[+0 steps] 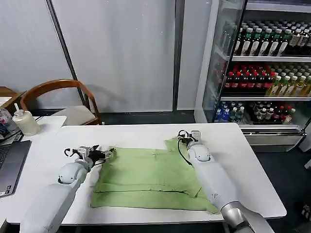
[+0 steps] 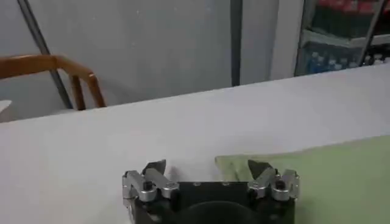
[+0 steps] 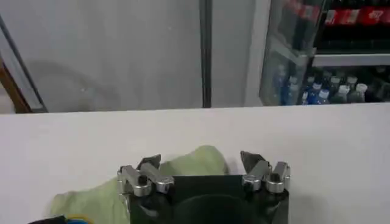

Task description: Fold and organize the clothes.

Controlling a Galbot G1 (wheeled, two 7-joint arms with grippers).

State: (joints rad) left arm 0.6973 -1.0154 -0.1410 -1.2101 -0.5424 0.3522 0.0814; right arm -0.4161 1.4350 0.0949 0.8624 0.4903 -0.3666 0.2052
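The clothes are one light green shirt [image 1: 150,177], lying folded into a flat rectangle in the middle of the white table [image 1: 245,160]. My left gripper [image 1: 110,153] is at the shirt's far left corner, open, with one finger over the fabric edge [image 2: 329,176] and the other over bare table. The left gripper [image 2: 207,165] holds nothing. My right gripper [image 1: 184,139] hovers open at the far right corner, where a raised bump of the shirt [image 3: 97,198] lies between its spread fingers. The right gripper [image 3: 200,161] grips nothing.
A laptop [image 1: 9,165] and a white pump bottle [image 1: 24,122] sit at the table's left end. A wooden chair [image 1: 63,97] stands behind the table. A glass-door drinks fridge [image 1: 267,63] stands at the back right. Bare tabletop lies right of the shirt.
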